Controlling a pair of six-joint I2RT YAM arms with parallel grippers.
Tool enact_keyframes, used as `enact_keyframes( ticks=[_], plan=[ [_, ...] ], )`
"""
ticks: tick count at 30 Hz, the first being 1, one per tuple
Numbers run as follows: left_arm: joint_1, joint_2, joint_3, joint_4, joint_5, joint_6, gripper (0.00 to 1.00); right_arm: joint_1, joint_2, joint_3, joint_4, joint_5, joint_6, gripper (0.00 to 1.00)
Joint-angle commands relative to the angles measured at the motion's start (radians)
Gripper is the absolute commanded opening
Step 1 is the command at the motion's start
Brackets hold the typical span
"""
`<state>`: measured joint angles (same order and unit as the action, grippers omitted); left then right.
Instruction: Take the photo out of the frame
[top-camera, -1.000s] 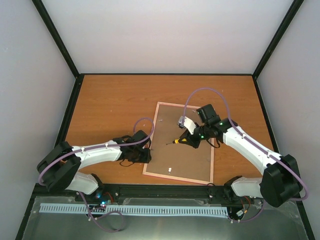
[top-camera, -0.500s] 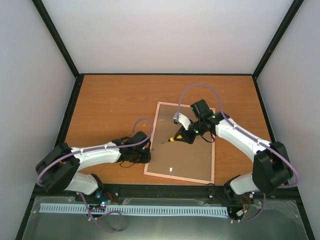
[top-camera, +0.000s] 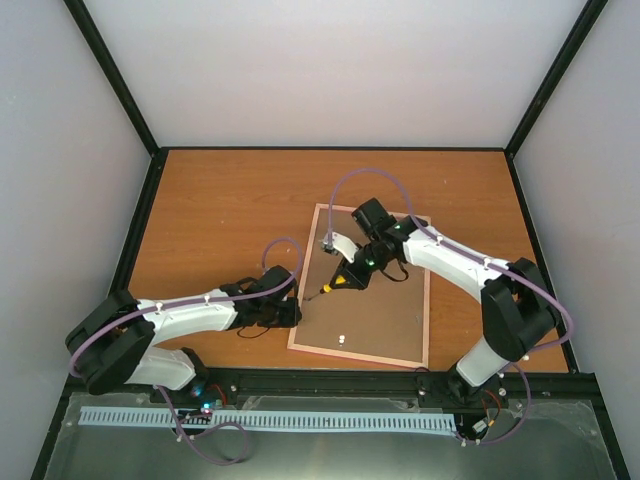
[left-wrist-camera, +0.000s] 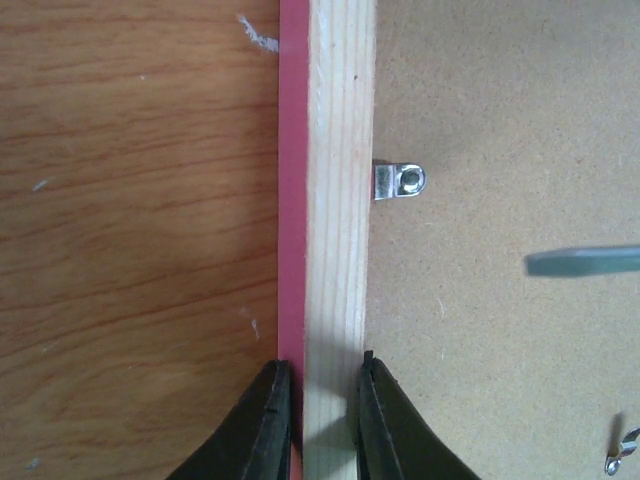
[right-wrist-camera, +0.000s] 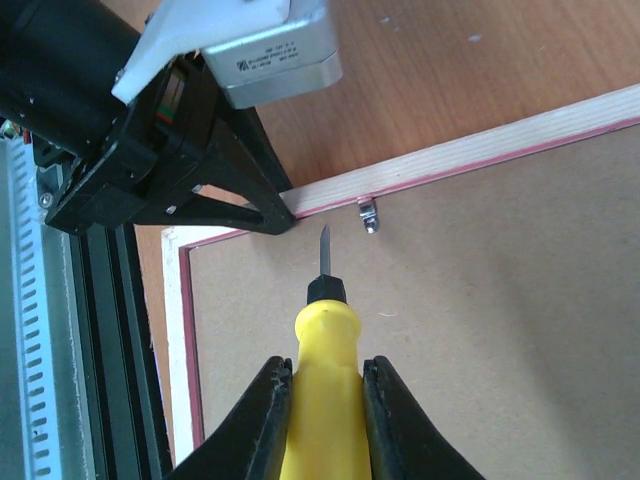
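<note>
The frame (top-camera: 426, 322) lies face down on the table, its pink border around the brown backing board (top-camera: 385, 310). The photo is hidden under the board. My left gripper (top-camera: 293, 312) is shut on the frame's left rail (left-wrist-camera: 338, 200), one finger on each side. My right gripper (top-camera: 358, 274) is shut on a yellow-handled screwdriver (right-wrist-camera: 325, 340). The screwdriver's blade tip (right-wrist-camera: 324, 245) points at the left rail, just beside a small metal clip (right-wrist-camera: 368, 214) on the board. The clip (left-wrist-camera: 400, 182) and the blade (left-wrist-camera: 585, 261) also show in the left wrist view.
Another small metal fitting (top-camera: 340, 340) sits on the board near the frame's near edge. Black enclosure posts and grey walls surround the wooden table (top-camera: 220, 210). A black rail (top-camera: 330, 382) runs along the near edge.
My right gripper has carried the screwdriver a little further left, towards the frame's left rail near the clip. My left gripper has just closed on the rail.
</note>
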<state>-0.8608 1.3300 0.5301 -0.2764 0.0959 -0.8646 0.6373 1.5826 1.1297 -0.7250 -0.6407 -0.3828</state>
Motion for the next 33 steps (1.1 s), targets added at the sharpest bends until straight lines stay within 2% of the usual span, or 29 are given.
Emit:
enact_keyframes(
  ticks=[1,14,22,33],
  plan=[
    [-0.009,0.023,-0.028,0.002,-0.007,-0.050,0.01,0.027,0.030,0.028,-0.020,-0.001,0.002,0.03],
    [-0.009,0.010,-0.037,0.003,-0.010,-0.062,0.01,0.083,0.110,0.082,-0.033,0.046,0.011,0.03],
    [-0.009,0.017,-0.036,0.012,-0.010,-0.061,0.01,0.085,0.128,0.091,-0.025,0.159,0.036,0.03],
    [-0.009,0.011,-0.043,0.012,-0.015,-0.065,0.01,0.085,0.131,0.097,-0.029,0.169,0.044,0.03]
  ],
)
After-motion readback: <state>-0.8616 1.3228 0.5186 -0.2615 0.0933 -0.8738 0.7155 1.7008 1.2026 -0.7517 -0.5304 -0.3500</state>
